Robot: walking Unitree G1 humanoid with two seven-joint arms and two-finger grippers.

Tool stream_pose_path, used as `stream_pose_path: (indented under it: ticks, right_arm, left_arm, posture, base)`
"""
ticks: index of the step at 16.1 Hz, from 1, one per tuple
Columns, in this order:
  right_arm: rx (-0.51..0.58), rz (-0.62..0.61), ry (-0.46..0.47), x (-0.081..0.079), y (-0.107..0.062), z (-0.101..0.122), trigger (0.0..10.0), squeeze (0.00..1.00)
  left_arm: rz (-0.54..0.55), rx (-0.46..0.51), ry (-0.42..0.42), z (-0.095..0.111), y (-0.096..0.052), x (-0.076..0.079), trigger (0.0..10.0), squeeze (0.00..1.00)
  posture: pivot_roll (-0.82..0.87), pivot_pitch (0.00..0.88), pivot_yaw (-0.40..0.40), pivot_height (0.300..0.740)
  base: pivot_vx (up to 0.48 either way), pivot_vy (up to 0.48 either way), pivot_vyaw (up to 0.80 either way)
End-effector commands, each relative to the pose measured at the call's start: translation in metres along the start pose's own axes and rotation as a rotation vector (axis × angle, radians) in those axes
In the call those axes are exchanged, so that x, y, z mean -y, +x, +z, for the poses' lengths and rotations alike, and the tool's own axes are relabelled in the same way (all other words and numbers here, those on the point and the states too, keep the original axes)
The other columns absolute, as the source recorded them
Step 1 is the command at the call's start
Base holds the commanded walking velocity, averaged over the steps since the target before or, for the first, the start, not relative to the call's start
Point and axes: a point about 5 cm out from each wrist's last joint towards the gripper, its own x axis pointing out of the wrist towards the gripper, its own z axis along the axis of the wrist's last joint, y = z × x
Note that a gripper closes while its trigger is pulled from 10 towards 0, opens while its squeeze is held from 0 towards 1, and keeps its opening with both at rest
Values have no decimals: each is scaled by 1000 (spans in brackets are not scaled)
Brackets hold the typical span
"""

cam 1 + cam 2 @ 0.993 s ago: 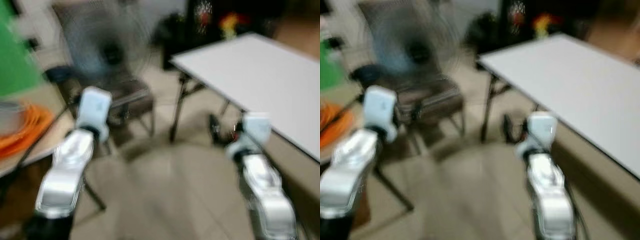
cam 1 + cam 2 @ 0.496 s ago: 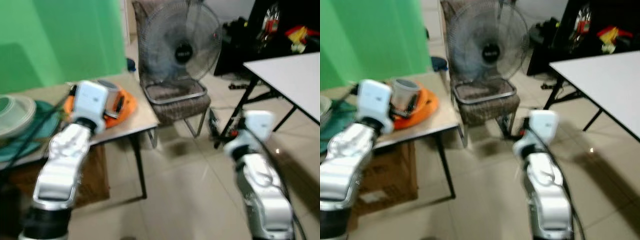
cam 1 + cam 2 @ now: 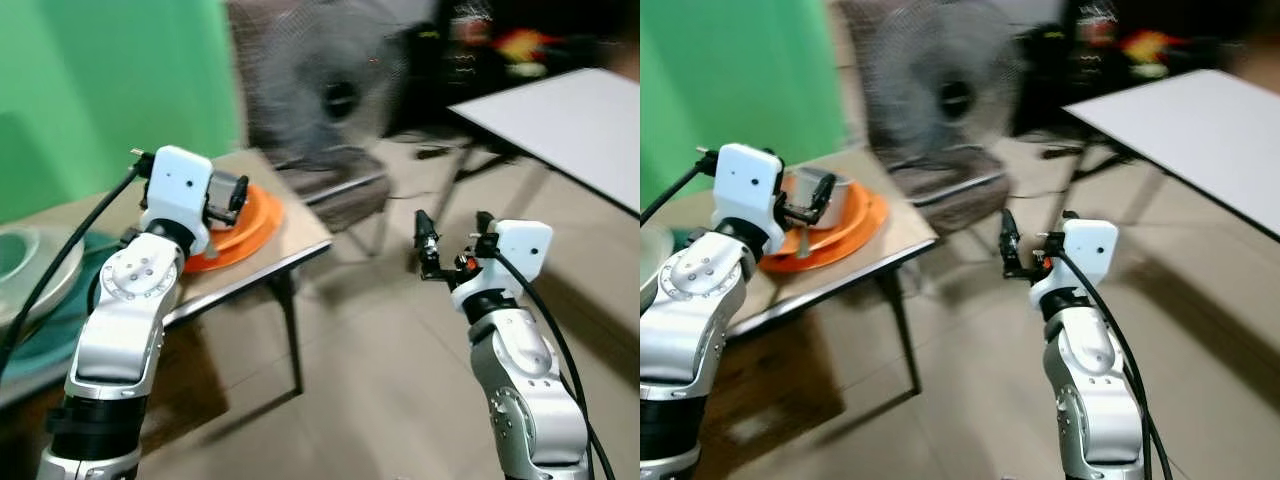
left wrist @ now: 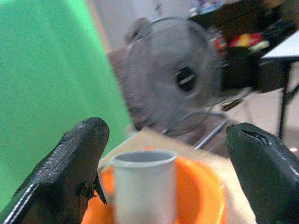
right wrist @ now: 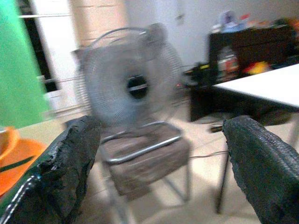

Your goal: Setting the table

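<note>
As view swung left | left pincer (image 4: pixel 163 154) now faces cup (image 4: pixel 144 186) | orange plate (image 3: pixel 845 235) nearer

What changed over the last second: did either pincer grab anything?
No. The view swung from the white table toward the side table; that is camera motion. The left pincer now points at the metal cup on the orange plate. Both pincers stay open and empty.

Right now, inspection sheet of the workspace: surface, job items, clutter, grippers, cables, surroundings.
Surface: tan side table, at the robot's left.
Job's things: grey metal cup standing on stacked orange plates; pale bowl on teal mat.
Clutter: nothing seen.
Grippers: left gripper open, facing the cup; right gripper open, over the floor.
Cables: black cable along left arm.
Surroundings: green screen, grey fan on chair, white folding table.
</note>
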Motion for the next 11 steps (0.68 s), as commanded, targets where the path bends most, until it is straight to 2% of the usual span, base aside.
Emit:
stream_pose_path:
  ticks: [1,3,4,5,6,7,10,11]
  right_arm:
    - [5,-25,-2,7,-2,3,10000,592]
    - [2,-24,-1,6,-2,3,10000,588]
    - [0,-25,3,5,-1,2,10000,506]
    - [-1,-24,5,5,-1,2,10000,353]
    - [-3,-22,6,4,-1,2,10000,78]
    - [-3,-16,0,4,-1,2,10000,0]
    - [-22,6,3,3,0,-2,10000,0]
    - [-47,18,18,3,1,-6,10000,0]
  left_arm:
    - [-26,24,-3,6,2,5,10000,0]
    - [-28,22,-2,5,2,5,10000,0]
    - [-30,18,0,3,2,5,10000,0]
    - [-32,16,-5,2,1,5,10000,0]
    - [-33,19,-2,2,1,6,10000,0]
    - [-32,18,4,1,0,7,10000,0]
    - [-13,-7,-13,-5,-10,11,10000,0]
    - [-12,-45,4,-10,-13,12,10000,0]
  posture:
    - [3,0,6,740]
    - [3,0,5,740]
    - [2,0,6,740]
    - [-1,0,7,740]
    - [-1,0,7,740]
    - [0,0,5,740]
    - [26,0,-20,740]
    - [42,0,-39,740]
  base:
    - [0,352,-781]
    - [0,354,-778]
    - [0,356,-775]
    - [0,349,-775]
    - [0,0,-675]
    - [0,0,0]
    - [0,0,0]
    - [0,0,0]
